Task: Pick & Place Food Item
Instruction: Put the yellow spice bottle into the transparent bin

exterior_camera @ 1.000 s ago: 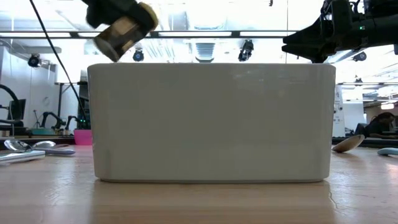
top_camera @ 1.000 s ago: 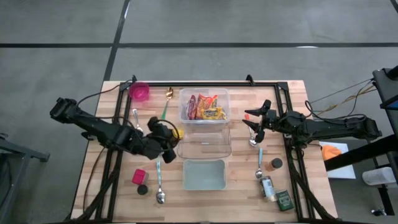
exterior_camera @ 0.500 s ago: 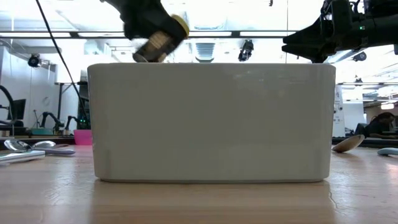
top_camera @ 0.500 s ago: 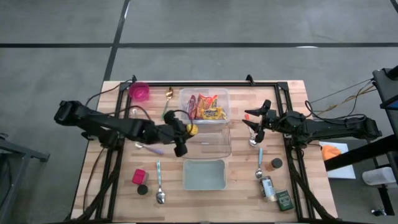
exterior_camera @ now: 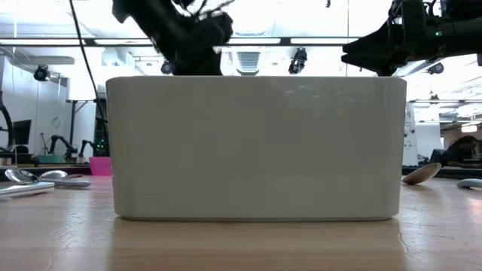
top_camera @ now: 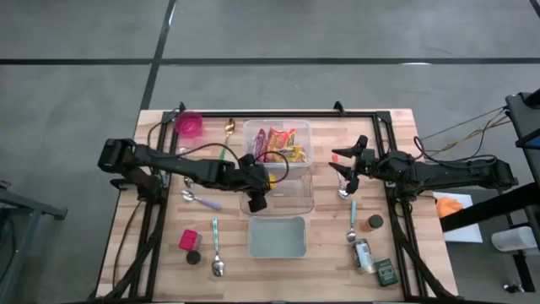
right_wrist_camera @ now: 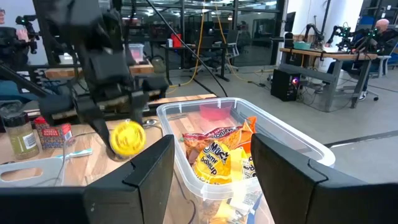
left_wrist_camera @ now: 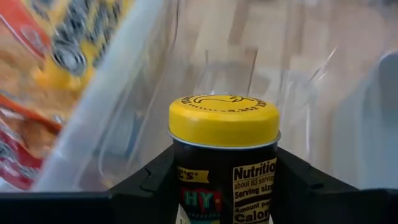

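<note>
- A wooden table point(top_camera: 169, 253) is set on a grey floor; in the low view a lit workshop with ceiling lamps and benches is seen behind it.
- At the near edge of the table, a teal-handled spoon point(top_camera: 216, 249), a red block point(top_camera: 187, 240) and a small black cap point(top_camera: 193, 257) are laid on the left side, and a green tin point(top_camera: 386, 271), a small spice jar point(top_camera: 364, 253) and a brown-topped pot point(top_camera: 374, 223) on the right.
- A pale green rectangular dish point(top_camera: 276, 236) is placed at the near middle; in the low view its side wall point(exterior_camera: 256, 147) fills most of the picture.
- Just beyond the dish, an empty clear plastic bin point(top_camera: 291, 196) is seen, and the left gripper point(top_camera: 258, 181) is held at its left edge, tilted downward.
- A dark jar with a yellow lid point(left_wrist_camera: 222, 146) is clamped between the left gripper's two fingers point(left_wrist_camera: 144, 186), its lid pointing toward the clear bin's wall.
- Further back, a second clear bin point(top_camera: 278, 143) is filled with snack packets point(right_wrist_camera: 214, 163).
- The right gripper point(top_camera: 348, 166) is held level, well apart to the right of the bins, above a spoon; its fingers point(right_wrist_camera: 146, 168) are parted with nothing between them.
- At the far left corner of the table a pink cup point(top_camera: 189, 125) is set.
</note>
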Motion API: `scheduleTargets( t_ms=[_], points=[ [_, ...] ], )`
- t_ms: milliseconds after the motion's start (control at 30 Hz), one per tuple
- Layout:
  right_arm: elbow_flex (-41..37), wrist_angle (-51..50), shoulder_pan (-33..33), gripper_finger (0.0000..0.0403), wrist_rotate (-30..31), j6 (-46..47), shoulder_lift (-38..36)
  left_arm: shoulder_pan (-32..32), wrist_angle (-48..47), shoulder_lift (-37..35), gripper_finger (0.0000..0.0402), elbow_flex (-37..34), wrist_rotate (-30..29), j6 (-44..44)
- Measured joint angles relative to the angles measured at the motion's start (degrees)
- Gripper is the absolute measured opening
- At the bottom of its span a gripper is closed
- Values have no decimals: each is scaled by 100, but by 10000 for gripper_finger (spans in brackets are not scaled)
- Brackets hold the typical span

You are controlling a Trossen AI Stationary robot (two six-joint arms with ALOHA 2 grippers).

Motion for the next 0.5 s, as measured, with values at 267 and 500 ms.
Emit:
scheduleTargets(
  t_ms=[267,500],
  points=[
    [0,0,0,211,1,0,0,43,-311,443,210,48,-104,-58],
    [0,0,-1,211,1,0,0,47,-347,463,212,50,-115,-96]
  ],
)
